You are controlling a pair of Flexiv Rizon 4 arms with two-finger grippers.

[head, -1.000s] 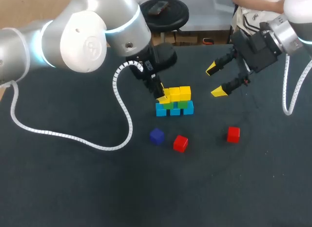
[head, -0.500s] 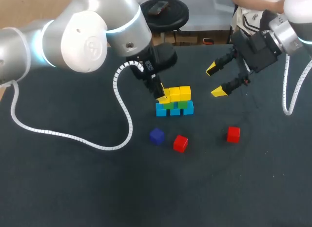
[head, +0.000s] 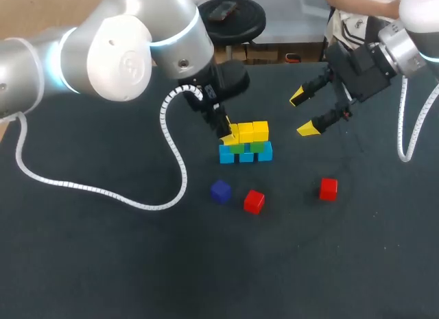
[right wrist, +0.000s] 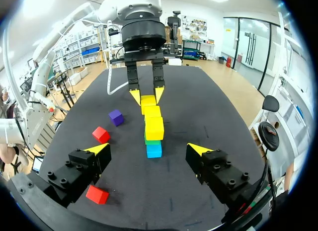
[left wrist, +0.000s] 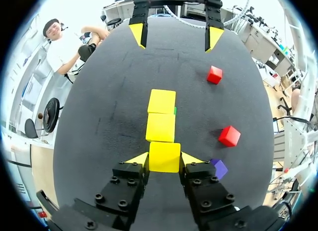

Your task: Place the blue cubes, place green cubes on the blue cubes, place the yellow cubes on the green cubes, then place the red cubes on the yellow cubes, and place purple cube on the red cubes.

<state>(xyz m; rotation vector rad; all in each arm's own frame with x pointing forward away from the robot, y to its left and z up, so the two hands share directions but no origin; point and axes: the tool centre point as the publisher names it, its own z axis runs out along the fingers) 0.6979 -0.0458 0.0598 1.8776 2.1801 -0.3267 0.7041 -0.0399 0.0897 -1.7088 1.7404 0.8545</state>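
Clamping the left claw (head: 225,135) on opposite flat faces of the end yellow cube (left wrist: 164,155), which sits atop the green cubes (head: 237,148) and blue cubes (head: 246,156), suits a block judged light, rigid and smooth: grip squarely at mid-height, while the right claw (head: 302,113) hangs spread apart, well clear.

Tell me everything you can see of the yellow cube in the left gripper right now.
The yellow cube is a plain, smooth, bright yellow block, likely plastic or painted wood. It sits level between the jaws of the left gripper, which press on two opposite sides. It ends a row of three yellow cubes, flush against the middle yellow cube, on the top layer above the green cubes and blue cubes. Whether it rests fully on the green layer is hidden.
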